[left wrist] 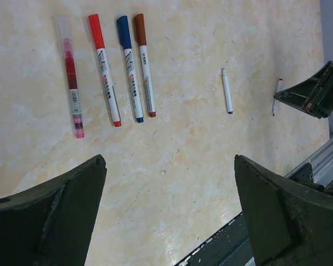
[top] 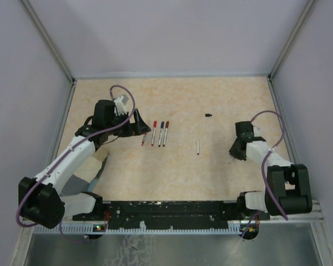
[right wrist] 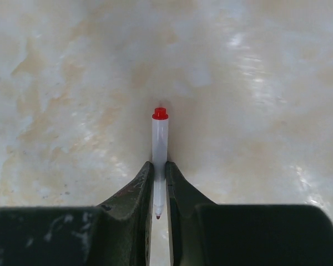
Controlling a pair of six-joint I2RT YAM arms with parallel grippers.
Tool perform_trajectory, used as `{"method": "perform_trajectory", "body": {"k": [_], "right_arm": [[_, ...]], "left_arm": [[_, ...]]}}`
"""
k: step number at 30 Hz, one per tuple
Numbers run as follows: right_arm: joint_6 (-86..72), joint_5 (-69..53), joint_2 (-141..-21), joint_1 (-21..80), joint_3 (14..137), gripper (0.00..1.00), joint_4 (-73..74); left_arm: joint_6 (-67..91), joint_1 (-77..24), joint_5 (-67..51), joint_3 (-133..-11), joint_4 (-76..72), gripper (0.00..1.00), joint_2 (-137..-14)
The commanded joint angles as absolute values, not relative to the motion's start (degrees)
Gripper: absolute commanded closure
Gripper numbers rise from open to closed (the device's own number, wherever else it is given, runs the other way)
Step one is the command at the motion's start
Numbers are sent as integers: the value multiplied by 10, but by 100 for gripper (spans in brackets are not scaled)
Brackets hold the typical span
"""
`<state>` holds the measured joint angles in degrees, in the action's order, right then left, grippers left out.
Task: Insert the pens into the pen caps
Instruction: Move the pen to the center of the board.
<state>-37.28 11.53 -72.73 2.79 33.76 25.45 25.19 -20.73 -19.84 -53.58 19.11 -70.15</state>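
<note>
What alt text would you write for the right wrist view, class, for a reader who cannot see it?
Two dark fingers of the right arm pinch a thin white pen near its writing tip; its red end points away from the camera. Beneath is a pale, marbled table.

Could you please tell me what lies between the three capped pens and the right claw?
A lone white pen lies there, touching neither; the top view shows this best.
</note>
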Motion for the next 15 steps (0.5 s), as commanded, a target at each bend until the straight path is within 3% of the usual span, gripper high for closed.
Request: {"method": "perform_trajectory", "body": {"k": [1,7,15], "right_arm": [[-227,30,-815,121,412,88,281],[-176,29,-914,293,492,88,336],[-140,-22,-926,410,507,87,364]], "left_arm": [[241,-204,-204,-527,198,0,-693],[237,-203,-194,-522,222,0,-682],[231,-203,-170,-494,231,0,-647]]}}
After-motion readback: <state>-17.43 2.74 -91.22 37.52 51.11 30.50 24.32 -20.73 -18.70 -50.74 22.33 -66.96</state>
